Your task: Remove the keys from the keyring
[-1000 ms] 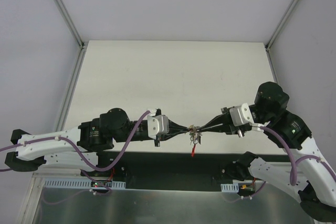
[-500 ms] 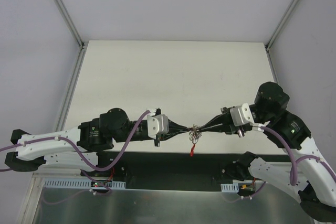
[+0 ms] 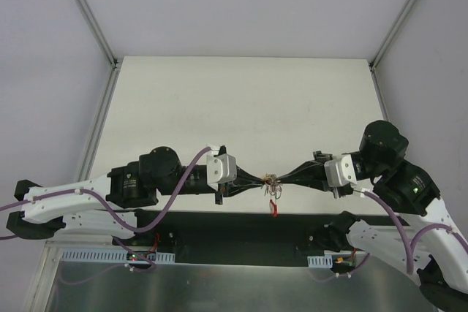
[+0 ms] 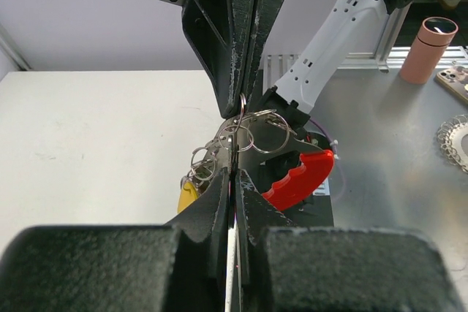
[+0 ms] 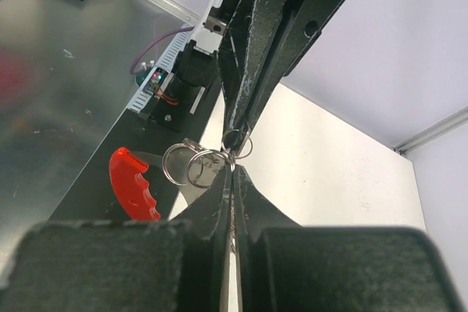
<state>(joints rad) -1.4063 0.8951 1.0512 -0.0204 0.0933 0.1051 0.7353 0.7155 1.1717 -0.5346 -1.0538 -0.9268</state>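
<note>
Both arms meet tip to tip over the near edge of the white table, roughly mid-width. L gripper comes in from the left and R gripper from the right, both about level, noses almost touching.

L gripper: jaws pinched right down, no gap I can see, clamped on the keyring. In the L wrist cam the wire loops run straight into the seam between its fingers.

R gripper: same, jaws squeezed together, nipping a small loop of the keyring from the opp side. The R wrist cam shows that loop right at the two tips.

The keyring looks like several silvery split rings tangled together, held up in the air between the two tips, not on the table.

The keys hang below the rings, on the near side. The red key head dangles lowest; the yellow key head peeks out by the L fingers. Can't make out other colours.

Bkgd of the L wrist cam: a pink cylinder stands upright on the metal bench, well apart from the action.
</note>
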